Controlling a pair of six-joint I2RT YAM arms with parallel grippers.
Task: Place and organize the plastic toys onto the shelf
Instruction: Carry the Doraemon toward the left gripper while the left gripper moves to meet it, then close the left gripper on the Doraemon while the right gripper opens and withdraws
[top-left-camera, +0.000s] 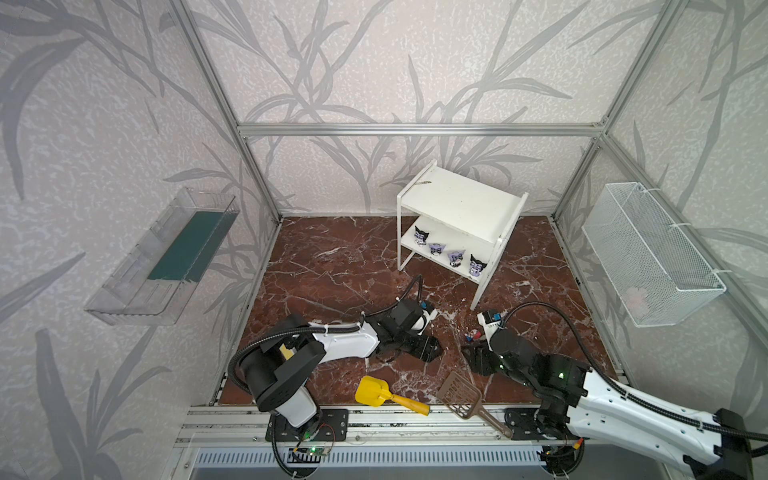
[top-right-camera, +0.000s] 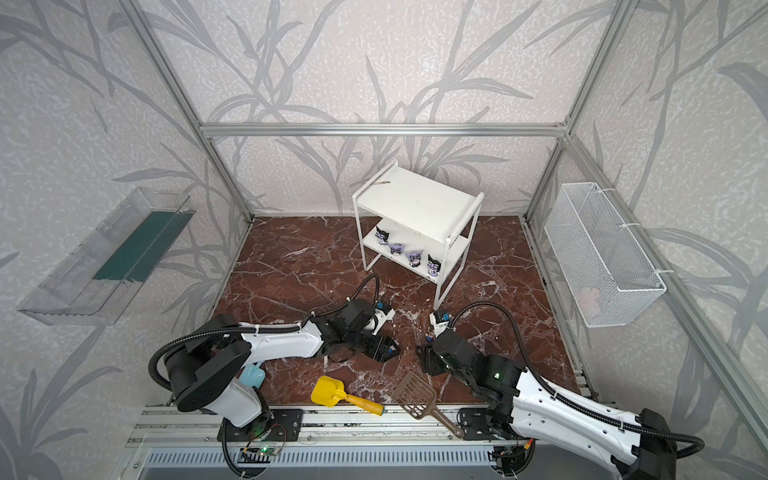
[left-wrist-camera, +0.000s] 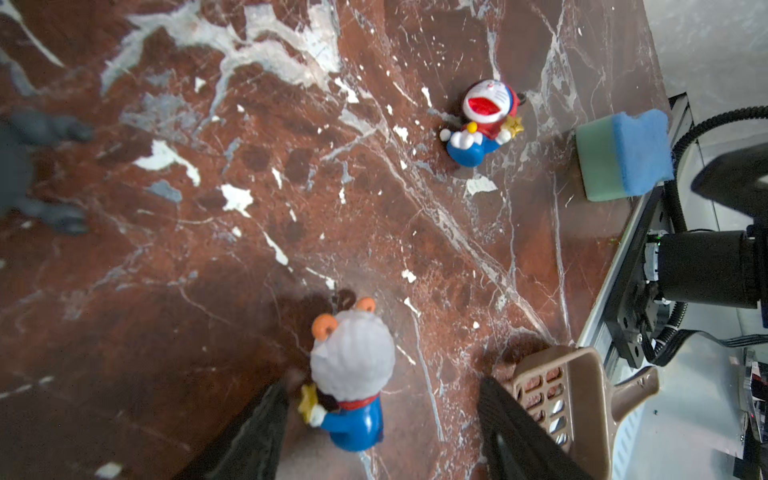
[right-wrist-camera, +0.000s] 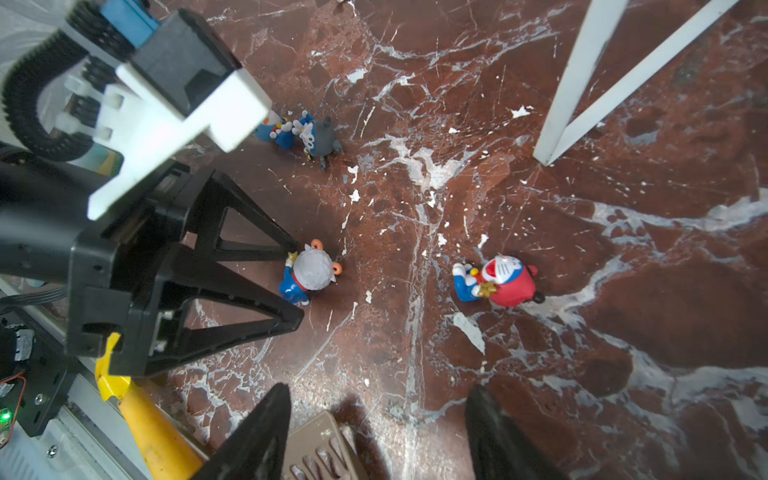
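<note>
The white shelf (top-left-camera: 457, 199) (top-right-camera: 415, 195) stands at the back, with several black-and-purple toys in a row on its lower tier (top-left-camera: 456, 257). A blue toy with a white head and orange ears (left-wrist-camera: 353, 357) (right-wrist-camera: 312, 270) stands on the marble floor between the open fingers of my left gripper (left-wrist-camera: 382, 384) (top-left-camera: 434, 347). One finger is at its star hand and the other stands well apart. A red-headed toy (left-wrist-camera: 484, 120) (right-wrist-camera: 503, 280) lies on its side nearby. A blue toy (right-wrist-camera: 282, 129) and a grey toy (right-wrist-camera: 322, 137) lie behind the left wrist. My right gripper (right-wrist-camera: 380, 390) (top-left-camera: 469, 357) is open and empty.
A brown slotted scoop (top-left-camera: 463, 395) lies under my right gripper and a yellow scoop (top-left-camera: 374, 390) at the front edge. A blue-green sponge (left-wrist-camera: 623, 153) sits near the front rail. A wire basket (top-left-camera: 652, 253) hangs on the right wall, a clear tray (top-left-camera: 166, 257) on the left.
</note>
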